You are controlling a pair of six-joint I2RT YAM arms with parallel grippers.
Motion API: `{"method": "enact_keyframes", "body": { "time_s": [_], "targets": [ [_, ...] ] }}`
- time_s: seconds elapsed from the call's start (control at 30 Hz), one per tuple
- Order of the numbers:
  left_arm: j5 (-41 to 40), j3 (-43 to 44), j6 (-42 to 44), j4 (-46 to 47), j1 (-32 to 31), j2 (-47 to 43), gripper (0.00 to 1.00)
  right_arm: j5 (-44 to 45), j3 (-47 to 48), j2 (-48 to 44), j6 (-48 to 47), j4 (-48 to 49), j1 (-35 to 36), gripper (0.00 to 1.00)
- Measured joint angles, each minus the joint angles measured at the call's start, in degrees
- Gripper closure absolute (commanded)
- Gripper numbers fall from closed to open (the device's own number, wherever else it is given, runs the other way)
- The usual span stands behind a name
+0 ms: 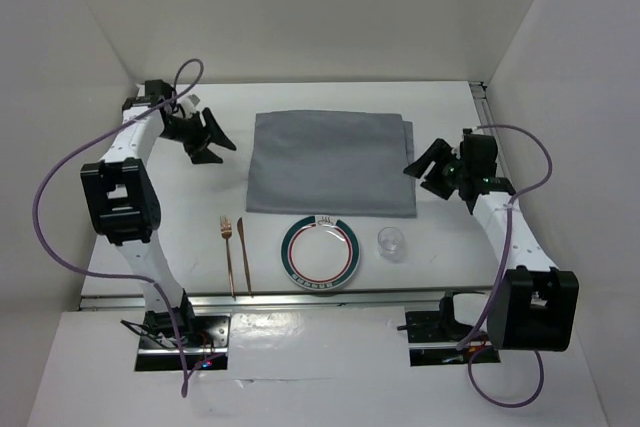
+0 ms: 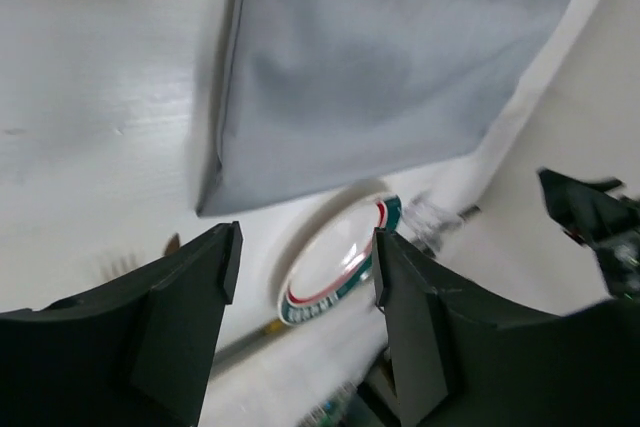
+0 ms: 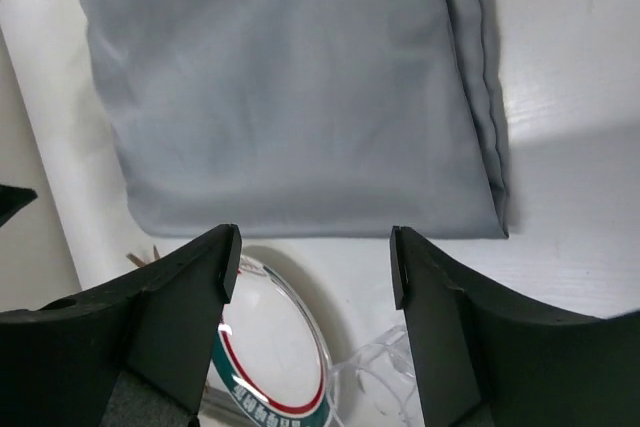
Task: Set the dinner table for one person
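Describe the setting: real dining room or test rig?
Probably a lab test cell: white panels wall the dinner table, with a metal rail along its near edge. Grey cloth, plate and glass look like props.

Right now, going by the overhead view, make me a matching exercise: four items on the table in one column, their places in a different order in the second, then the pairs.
1. grey cloth
2. plate
3. glass
4. fork

A. just right of the plate
B. farther from the arm bases than all the tableware
C. leftmost in the near row
D. between knife and glass

Pairs: 1-B, 2-D, 3-A, 4-C
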Motion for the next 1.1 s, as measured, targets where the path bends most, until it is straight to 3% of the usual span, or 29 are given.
{"method": "enact_keyframes", "body": {
  "time_s": [0.03,0.07,0.13,0.17,0.23,0.27,0.4,0.47,0.57,0.77,0.87,0.97,1.0,1.1],
  "targets": [
    [-1.86,1.86,0.33,-0.26,0.11,-0.66,0.33,1.16,1.42,-0.46,-0.31,-1.14,0.00,0.33],
    [-3.28,2.86,0.46,-0.22,0.15,-1.57,0.42,2.16,2.82,-0.94,-0.59,-2.03,0.00,0.48],
    [-6.60,2.75,0.55,0.20,0.13,-4.90,0.56,4.09,4.66,-2.01,-0.94,-2.93,0.00,0.69],
    [-8.07,2.21,0.35,0.17,0.02,-6.54,0.59,4.83,5.11,-2.47,-0.87,-3.43,0.00,0.87],
    [-11.96,-0.28,0.39,0.81,-0.63,-9.73,0.54,6.27,5.20,-2.82,-0.42,-4.72,0.00,0.96],
    [-13.40,-1.81,0.44,0.90,-1.14,-10.75,0.50,6.95,5.16,-2.51,-0.02,-5.73,0.00,0.96],
    [-17.00,-11.04,-0.13,2.64,-3.91,-11.61,0.27,8.26,3.56,0.33,1.64,-8.33,-0.26,0.41],
    [-18.21,-16.81,-1.16,3.43,-6.01,-11.15,0.26,8.11,2.03,1.97,2.32,-9.05,-0.46,0.29],
    [-19.58,-20.81,-1.68,3.52,-9.27,-9.38,0.26,7.45,-0.66,4.76,3.10,-9.49,-0.85,0.27],
    [-21.64,-20.41,-2.86,6.51,-13.25,-4.20,0.27,7.06,-2.36,8.59,3.76,-9.22,-0.87,0.27],
    [-22.12,-18.82,-3.08,6.43,-14.01,-1.64,0.36,7.04,-2.93,9.90,4.11,-8.72,-0.87,0.27],
    [-21.86,-18.12,-3.41,7.19,-14.43,-0.87,0.49,6.95,-4.74,11.13,5.25,-7.34,-0.87,0.33],
    [-21.53,-17.97,-3.72,7.48,-14.51,-0.57,0.63,6.88,-5.35,11.63,5.55,-6.78,-0.87,0.35],
    [-21.00,-17.86,-4.42,8.35,-14.69,0.31,0.86,5.79,-6.25,13.42,7.41,-4.66,-0.87,0.40]
  ]
}}
